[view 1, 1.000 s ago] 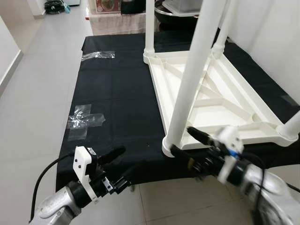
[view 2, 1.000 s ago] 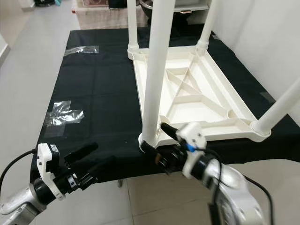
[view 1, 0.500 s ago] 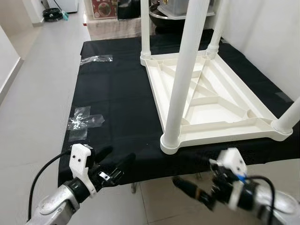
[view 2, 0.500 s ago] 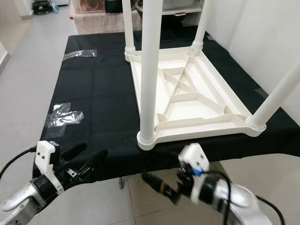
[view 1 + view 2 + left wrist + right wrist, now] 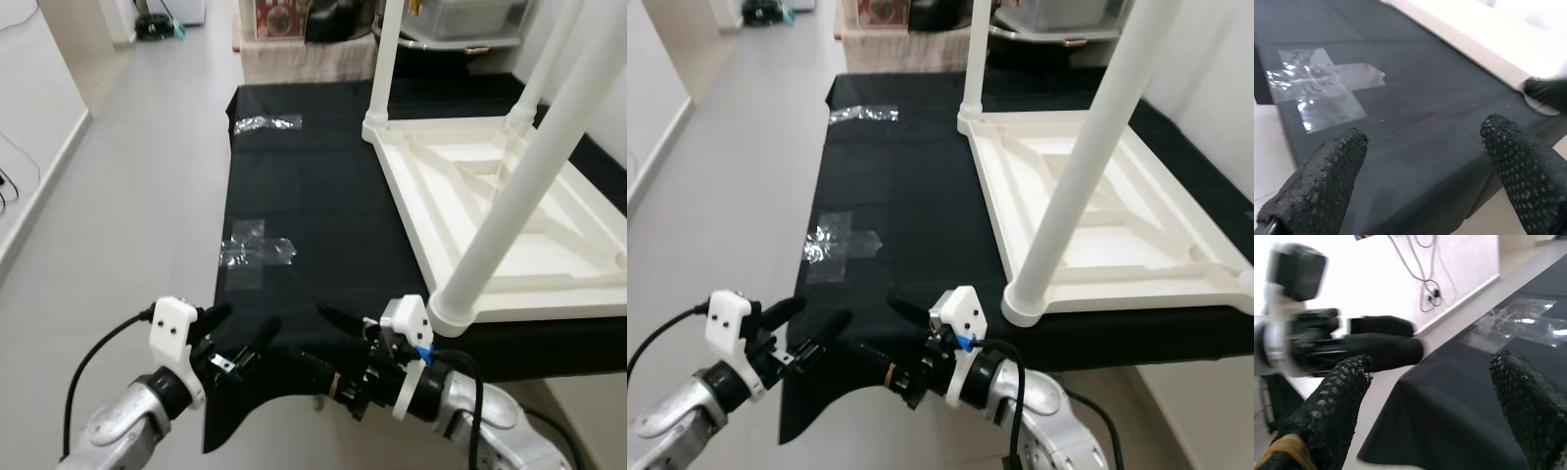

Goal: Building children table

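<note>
Inverted children table [image 5: 509, 206] on the black-draped worktop [image 5: 313, 196], with both arms held low at the near edge. The white plastic table lies top-down so that its ribbed underside faces up and the leg sockets are open from above; 3 legs can be counted standing upright in corner sockets, among them the near leg [image 5: 519, 186] and the far leg [image 5: 384, 59], and the 4th corner cannot be made out. The table occupies the right half of the cloth, well apart from 2 patches of clear tape [image 5: 257, 253] stuck on the left half, which probably mark positions for parts. The left pincer [image 5: 240, 338] hovers just off the near cloth edge, its 2 black fingers spread and holding nothing. The right pincer [image 5: 318, 338] points across toward the left one, near the foot of the near leg but not touching it, fingers likewise spread and empty. Judged from this layout, the legs appear seated and neither arm is engaged with the table
</note>
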{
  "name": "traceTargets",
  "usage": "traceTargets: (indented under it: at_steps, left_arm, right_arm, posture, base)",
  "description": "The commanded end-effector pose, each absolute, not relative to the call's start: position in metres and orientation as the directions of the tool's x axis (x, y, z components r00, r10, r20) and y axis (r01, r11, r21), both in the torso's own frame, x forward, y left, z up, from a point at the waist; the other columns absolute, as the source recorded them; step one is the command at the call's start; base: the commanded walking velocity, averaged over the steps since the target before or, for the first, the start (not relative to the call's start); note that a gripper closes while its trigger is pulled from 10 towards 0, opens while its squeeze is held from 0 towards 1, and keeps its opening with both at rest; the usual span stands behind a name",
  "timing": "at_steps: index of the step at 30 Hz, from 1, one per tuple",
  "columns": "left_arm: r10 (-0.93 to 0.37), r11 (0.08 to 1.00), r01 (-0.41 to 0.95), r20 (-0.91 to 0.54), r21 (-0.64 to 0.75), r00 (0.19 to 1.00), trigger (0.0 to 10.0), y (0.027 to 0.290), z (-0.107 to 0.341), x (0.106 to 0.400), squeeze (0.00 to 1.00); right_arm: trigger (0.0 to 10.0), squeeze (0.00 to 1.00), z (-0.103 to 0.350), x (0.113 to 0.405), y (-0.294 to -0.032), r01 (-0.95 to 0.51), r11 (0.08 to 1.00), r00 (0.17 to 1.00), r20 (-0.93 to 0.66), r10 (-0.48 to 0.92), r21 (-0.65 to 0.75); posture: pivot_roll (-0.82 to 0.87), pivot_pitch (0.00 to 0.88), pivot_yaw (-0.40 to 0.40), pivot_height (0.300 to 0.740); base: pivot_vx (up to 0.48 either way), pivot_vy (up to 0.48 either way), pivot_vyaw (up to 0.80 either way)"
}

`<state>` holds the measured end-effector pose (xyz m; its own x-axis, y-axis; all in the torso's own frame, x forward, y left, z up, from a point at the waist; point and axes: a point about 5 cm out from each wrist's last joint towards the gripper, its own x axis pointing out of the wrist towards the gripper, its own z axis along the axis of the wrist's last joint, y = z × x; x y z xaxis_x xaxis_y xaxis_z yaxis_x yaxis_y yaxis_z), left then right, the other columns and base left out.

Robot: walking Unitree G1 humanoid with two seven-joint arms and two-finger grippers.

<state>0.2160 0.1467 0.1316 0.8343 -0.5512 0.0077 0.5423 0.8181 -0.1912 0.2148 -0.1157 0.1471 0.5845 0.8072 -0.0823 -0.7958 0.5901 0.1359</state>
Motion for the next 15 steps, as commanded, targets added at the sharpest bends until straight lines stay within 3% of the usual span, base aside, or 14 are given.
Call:
traceTargets:
  at_steps: [1,6,15]
  left_arm:
    - [-0.539,0.832,0.529,-0.015,-0.166,0.842,10.0,0.151,0.131,0.217,0.0]
    - [-0.534,0.836,0.526,-0.009,-0.153,0.846,10.0,0.15,0.132,0.223,0.0]
    - [-0.507,0.855,0.502,0.0,-0.131,0.862,10.0,0.15,0.133,0.227,0.0]
  right_arm:
    - [10.0,0.0,0.15,0.216,-0.11,-0.801,0.587,0.584,-0.058,0.809,0.119]
    - [10.0,0.0,0.143,0.236,-0.108,-0.712,0.697,0.696,-0.051,0.717,0.087]
    - [10.0,0.0,0.146,0.252,-0.103,-0.652,0.756,0.757,-0.01,0.653,0.052]
  posture:
    - [0.02,0.095,0.003,0.74]
    - [0.02,0.086,0.012,0.74]
    - [0.03,0.077,0.01,0.74]
  base:
    - [0.0,0.48,0.0]
    - [0.0,0.48,0.0]
    - [0.0,0.48,0.0]
